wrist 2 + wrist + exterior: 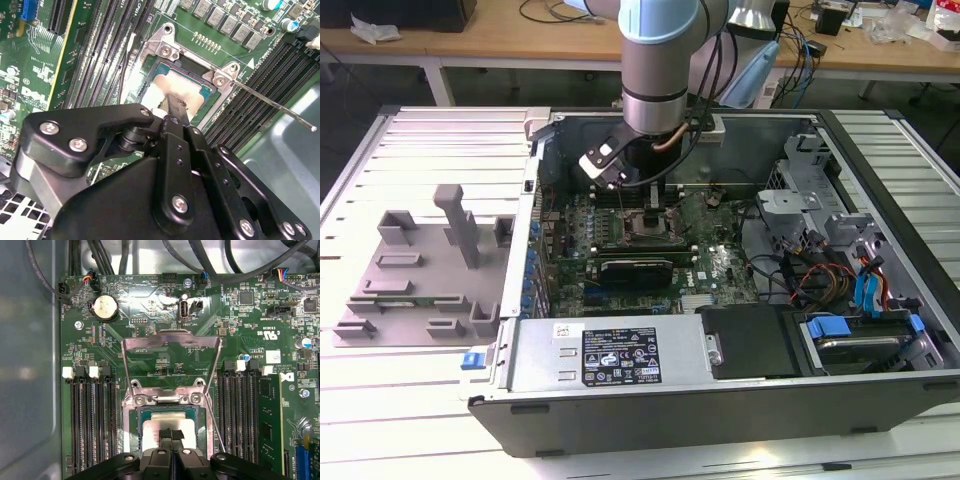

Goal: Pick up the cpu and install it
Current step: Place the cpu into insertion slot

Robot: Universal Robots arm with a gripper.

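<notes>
You have the cpu lying in its socket on the motherboard, between 2 banks of memory slots, the gripper right above it. The fixture tray sits to the exterior view's left of the case.

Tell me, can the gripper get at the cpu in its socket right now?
Likely yes: the load plate stands flipped open, and the gripper sits right above the cpu with nothing between.
</notes>
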